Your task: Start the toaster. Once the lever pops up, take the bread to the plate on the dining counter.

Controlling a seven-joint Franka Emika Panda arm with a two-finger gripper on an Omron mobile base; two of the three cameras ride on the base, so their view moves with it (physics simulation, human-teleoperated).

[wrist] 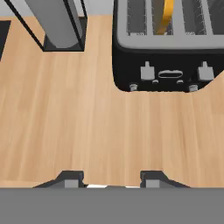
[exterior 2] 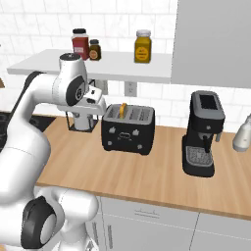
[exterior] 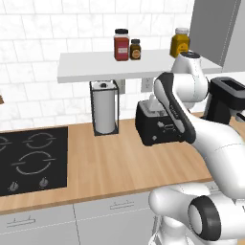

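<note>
The black toaster (exterior: 152, 128) (exterior 2: 128, 130) (wrist: 168, 57) stands on the wood worktop by the wall. A tan slice of bread (exterior 2: 123, 110) (wrist: 165, 17) stands on edge in one of its left slots. Two pale levers (wrist: 147, 70) sit level on its front. My gripper (wrist: 109, 177) hovers over bare worktop in front of the toaster, left of its middle. Its fingertips (wrist: 70, 178) stand apart with nothing between them. In the right base view the hand (exterior 2: 95, 104) is just left of the toaster. The plate and the dining counter are out of view.
A paper towel roll in a black wire holder (exterior: 104, 107) (wrist: 61, 22) stands left of the toaster. Right of it is a taller black coffee machine (exterior 2: 202, 132). A black hob (exterior: 31, 158) lies far left. A white shelf (exterior: 95, 69) with jars hangs overhead.
</note>
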